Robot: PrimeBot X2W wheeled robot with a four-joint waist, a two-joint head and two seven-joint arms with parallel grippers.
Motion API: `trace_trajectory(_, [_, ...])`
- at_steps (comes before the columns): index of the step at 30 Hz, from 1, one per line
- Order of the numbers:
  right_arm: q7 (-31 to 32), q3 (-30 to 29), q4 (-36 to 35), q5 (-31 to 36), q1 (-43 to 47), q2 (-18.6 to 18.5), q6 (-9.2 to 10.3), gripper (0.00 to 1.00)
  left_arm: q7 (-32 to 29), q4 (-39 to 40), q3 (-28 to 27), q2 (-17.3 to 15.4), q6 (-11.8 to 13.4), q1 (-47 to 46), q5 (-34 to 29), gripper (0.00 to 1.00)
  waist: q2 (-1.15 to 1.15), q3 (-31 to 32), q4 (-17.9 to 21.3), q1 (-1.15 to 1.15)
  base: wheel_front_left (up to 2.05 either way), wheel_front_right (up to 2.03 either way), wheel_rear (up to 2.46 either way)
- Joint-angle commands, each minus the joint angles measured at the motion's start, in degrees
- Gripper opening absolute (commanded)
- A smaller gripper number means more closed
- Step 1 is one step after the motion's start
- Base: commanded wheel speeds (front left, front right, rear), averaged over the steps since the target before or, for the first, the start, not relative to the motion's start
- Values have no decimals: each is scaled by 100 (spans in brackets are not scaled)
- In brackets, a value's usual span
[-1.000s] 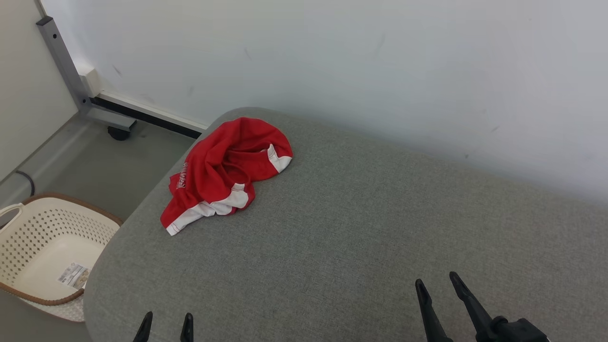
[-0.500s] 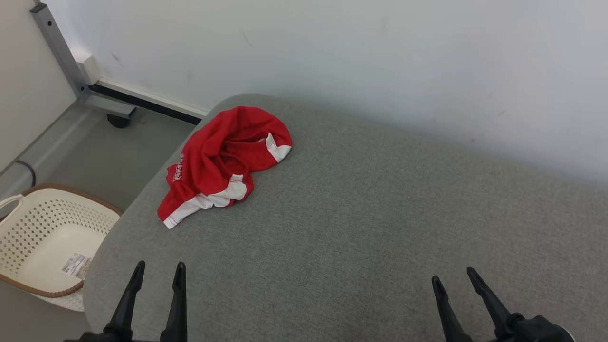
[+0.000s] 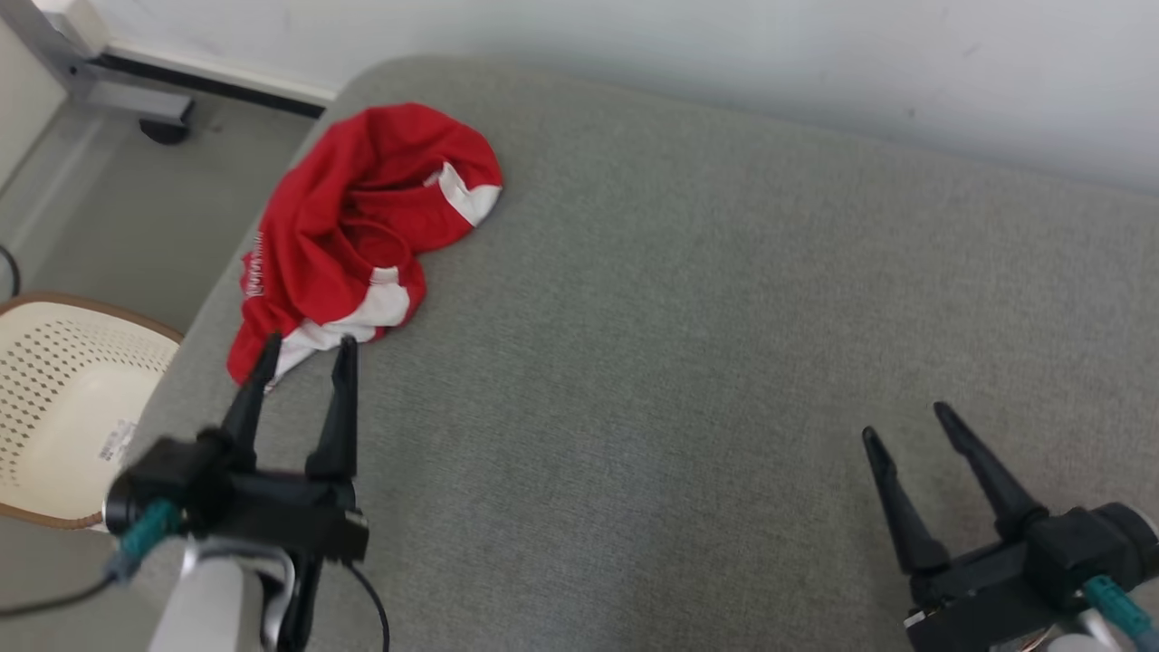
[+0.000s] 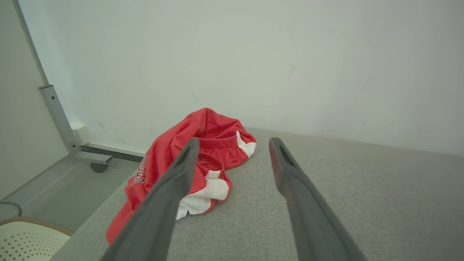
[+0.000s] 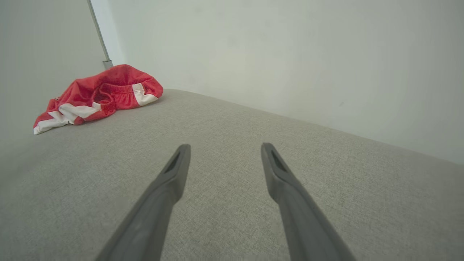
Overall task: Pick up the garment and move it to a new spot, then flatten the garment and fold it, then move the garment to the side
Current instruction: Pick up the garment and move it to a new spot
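Head view: red garment [image 3: 353,208] on grey surface [image 3: 706,344] beside white wall [image 3: 634,36]

Black left pincer [image 3: 308,342] and right pincer [image 3: 907,422], long tapered fingers [image 3: 337,407], teal cable fittings [image 3: 145,532], pale forearm [image 3: 208,607]

Found the garment [image 3: 362,208] heaped on the far left corner of the cushion [image 3: 679,317], wall [image 3: 724,45] right behind. Spotted the basket [image 3: 36,362] down on the floor [image 3: 136,208], left of the cushion. Caught the left gripper [image 3: 308,344] just before the garment's near edge (contact impossible to judge), the right gripper [image 3: 905,421] well apart, near right.
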State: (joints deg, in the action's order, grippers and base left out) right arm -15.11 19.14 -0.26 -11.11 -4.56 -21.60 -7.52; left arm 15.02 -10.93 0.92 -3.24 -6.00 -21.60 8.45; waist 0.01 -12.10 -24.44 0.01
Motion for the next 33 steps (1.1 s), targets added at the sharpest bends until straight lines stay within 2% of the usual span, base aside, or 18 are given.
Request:
trace_trajectory(1, [0, -32, -19, 30, -90, -94, 6, 100, 22, -156, -15, -58, -33, -268, 20, 100, -1, -501, 236, -1, 0, 0, 0])
trace_trajectory(8, [0, -39, -183, -63, -326, -327, 6, 100, 22, -1230, -155, -204, -114, -1493, 371, 100, -1, -893, 333, -1, 0, 0, 0])
trace_trajectory(11, [0, -49, -242, -65, -432, -407, 6, 100, -65, -1725, -142, -383, -125, -1955, 498, 100, -1, -1036, 371, -1, 0, 0, 0])
trace_trajectory(18, [0, -143, -314, -29, -568, -540, 6, 100, -1027, -2837, 117, -732, -143, -2986, 725, 100, -1, -1312, 405, -1, 0, 0, 0])
trace_trajectory(24, [2, -107, -300, 2, -643, -569, 6, 100, -2064, -3532, 677, -960, -150, -3527, 1065, 100, -1, -1459, 444, -1, 0, 0, 0])
trace_trajectory(33, [6, -101, -238, 2, -735, -601, 6, 100, -2871, -3821, 1380, -1162, -152, -3685, 1783, 100, -1, -1610, 447, -1, 0, 0, 0])
